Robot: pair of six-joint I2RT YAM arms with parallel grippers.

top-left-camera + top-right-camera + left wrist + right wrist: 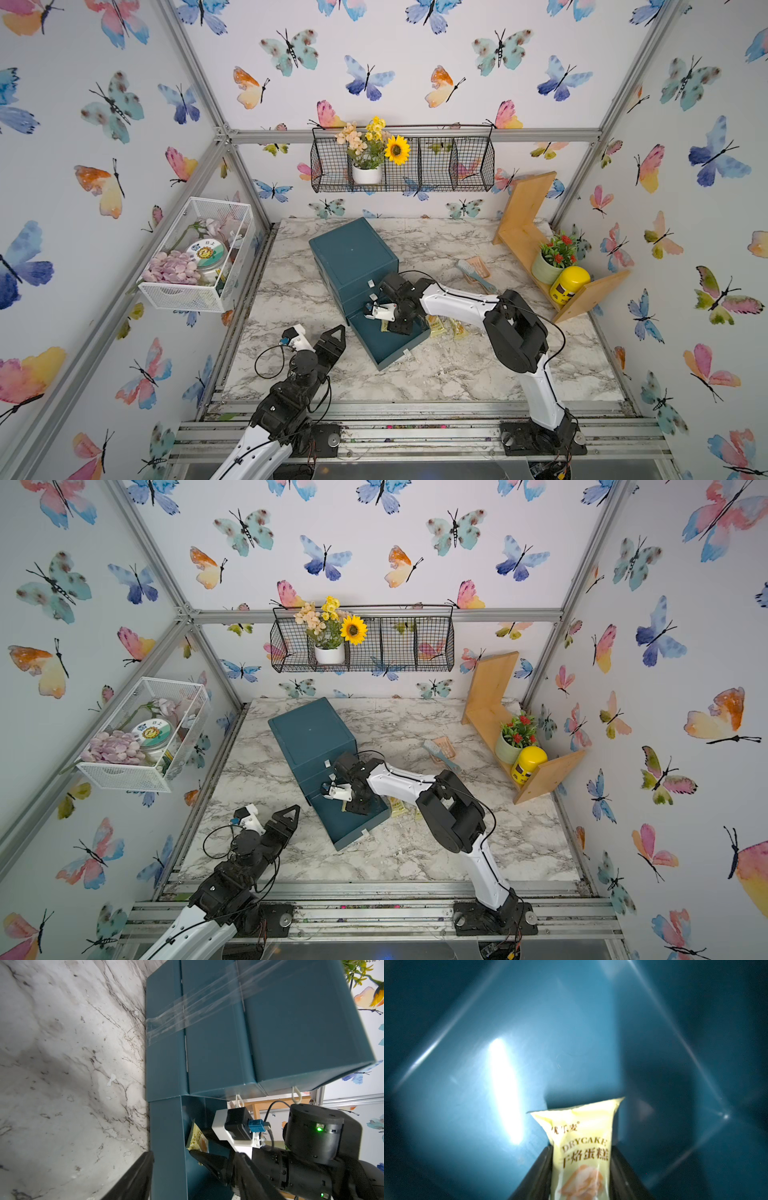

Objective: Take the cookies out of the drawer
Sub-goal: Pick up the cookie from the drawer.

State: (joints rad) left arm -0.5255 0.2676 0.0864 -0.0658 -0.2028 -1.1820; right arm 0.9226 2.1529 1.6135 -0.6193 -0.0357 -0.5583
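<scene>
The right gripper [581, 1148], closing on a pale yellow cookie packet [583, 1124] inside the open drawer [388, 347] mid-bench, should lift straight up past the drawer wall before swinging toward the loose packets [436, 326] beside it. The left gripper [334, 343] hangs open, empty.

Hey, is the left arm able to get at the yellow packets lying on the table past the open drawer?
Probably not directly: the open drawer and the right arm lie between the left gripper and those packets.
</scene>
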